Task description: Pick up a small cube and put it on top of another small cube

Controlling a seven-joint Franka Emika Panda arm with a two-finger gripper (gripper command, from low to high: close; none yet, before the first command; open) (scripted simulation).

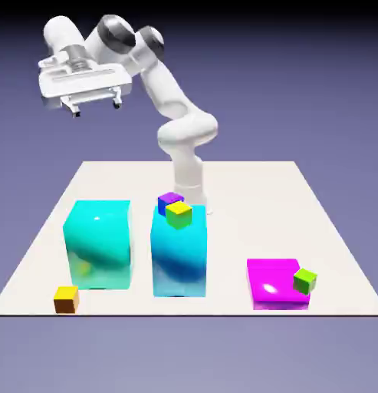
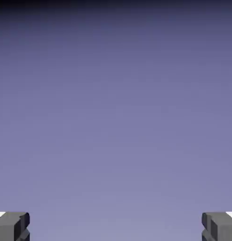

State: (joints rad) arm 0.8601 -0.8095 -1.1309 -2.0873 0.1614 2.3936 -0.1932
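Blue-violet haze backs the pale table [image 1: 245,184]; the gripper [image 1: 97,108] hangs high, fingers spread on nothing. Bring it down squarely over the small orange-yellow cube [image 1: 67,300] near the front edge, avoiding the turquoise block [image 1: 100,246].

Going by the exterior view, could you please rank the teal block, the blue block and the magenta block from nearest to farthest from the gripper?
As the exterior view shows it, from the raised gripper:
1. Teal block, at the view's left, below the gripper.
2. Blue block, near the middle.
3. Magenta block, at the right.
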